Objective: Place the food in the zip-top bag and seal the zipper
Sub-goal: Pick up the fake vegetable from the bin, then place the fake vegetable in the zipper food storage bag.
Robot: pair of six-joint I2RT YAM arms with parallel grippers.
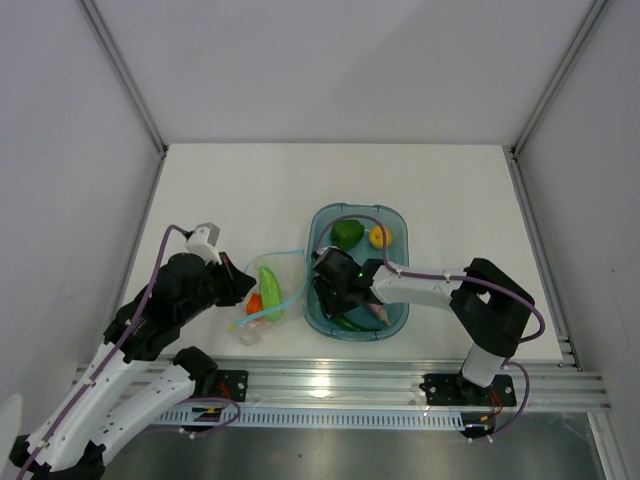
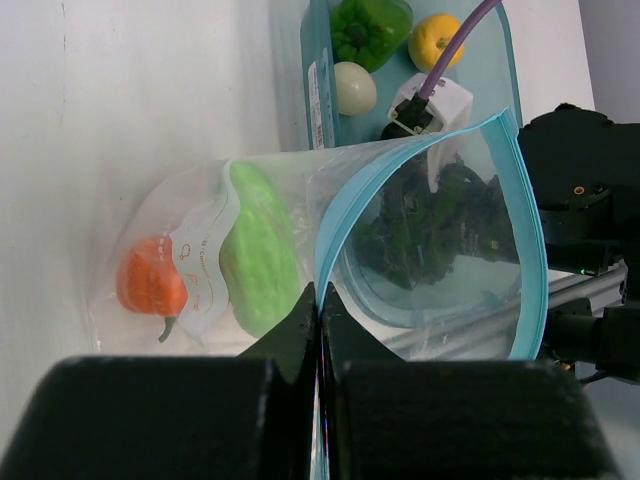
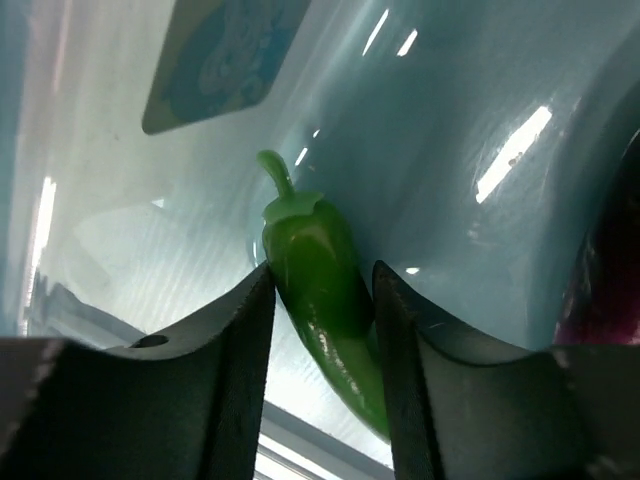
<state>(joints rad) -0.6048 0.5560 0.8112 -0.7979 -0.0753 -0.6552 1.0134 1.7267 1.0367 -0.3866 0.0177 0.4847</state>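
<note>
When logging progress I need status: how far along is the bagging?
Done: orange pepper and pale green pod in the zip-top bag. In hand: left gripper pinches its rim; right gripper straddles a green chili in the tray. Left: bell pepper, yellow piece, purple piece, whitish round piece, then sealing the zipper.

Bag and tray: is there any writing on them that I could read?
Zip-top bag: orange print on its side, too blurred to read.
Teal tray: white sticker on its wall, print too small.
Same tray, right wrist view: bluish sticker, blurred.
Nothing legible anywhere.
</note>
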